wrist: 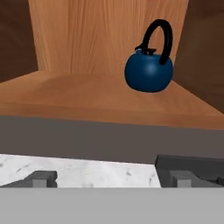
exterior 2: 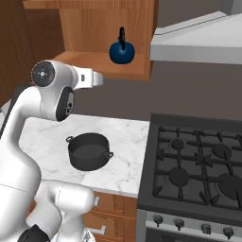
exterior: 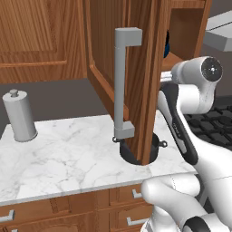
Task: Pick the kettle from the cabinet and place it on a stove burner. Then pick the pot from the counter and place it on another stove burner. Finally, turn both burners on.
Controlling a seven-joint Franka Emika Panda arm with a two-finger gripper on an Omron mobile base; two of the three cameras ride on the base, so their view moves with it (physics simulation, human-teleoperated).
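The blue kettle [exterior 2: 122,52] with its black arched handle stands upright on the open cabinet's shelf [exterior 2: 94,64], near the right wall. In the hand view the kettle [wrist: 148,72] is ahead, up and to the right, well away from my gripper [wrist: 112,179]. The gripper is open, its fingertips [wrist: 41,178] wide apart with nothing between them. The dark pot [exterior 2: 87,150] sits on the marble counter [exterior 2: 42,137], left of the stove [exterior 2: 198,165] and below my arm. The cabinet door [exterior: 136,68] is swung open, and its grey bar handle [exterior: 123,86] faces me.
A tall grey canister [exterior: 19,115] stands at the counter's left end. The open door hangs over the pot [exterior: 156,145] in the left base view. A grey range hood [exterior 2: 198,42] juts out above the stove. Stove knobs [exterior 2: 179,222] line its front.
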